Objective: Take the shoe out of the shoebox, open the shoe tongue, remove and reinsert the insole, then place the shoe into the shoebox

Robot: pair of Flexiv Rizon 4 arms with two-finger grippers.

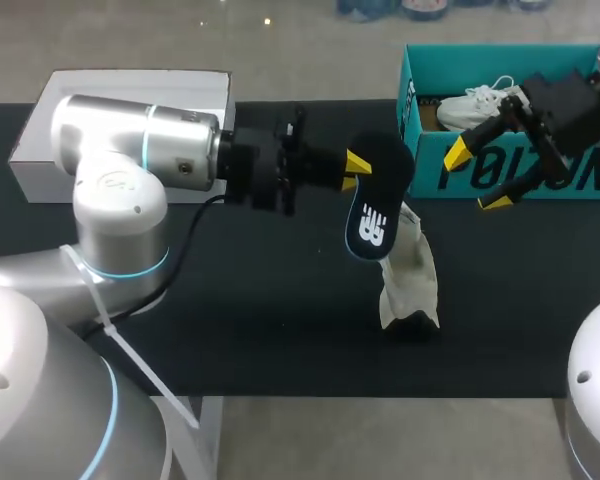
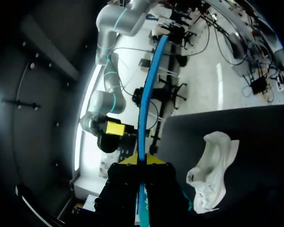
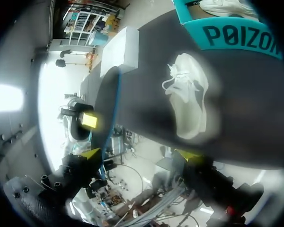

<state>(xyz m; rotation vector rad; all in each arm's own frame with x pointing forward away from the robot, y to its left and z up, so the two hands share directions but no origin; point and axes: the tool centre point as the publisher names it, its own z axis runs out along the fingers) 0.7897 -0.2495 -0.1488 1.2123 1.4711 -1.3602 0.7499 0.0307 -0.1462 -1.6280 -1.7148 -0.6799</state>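
Though the insole (image 1: 375, 200) is out, reinsertion and boxing remain.
Left jaws grip it just by the shoe (image 1: 408, 275) on the table (image 1: 230, 300); right jaws hang wide open, empty, apparently before the far-right shoebox (image 1: 427, 165).

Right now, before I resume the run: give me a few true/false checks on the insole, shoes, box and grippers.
1. The left gripper is shut on the insole. True.
2. The shoebox is empty. False: a second shoe lies inside it.
3. The right gripper grips a shoe. False: it is open and empty, near the shoebox's front wall.
4. A pale shoe lies on the table, outside the shoebox. True.
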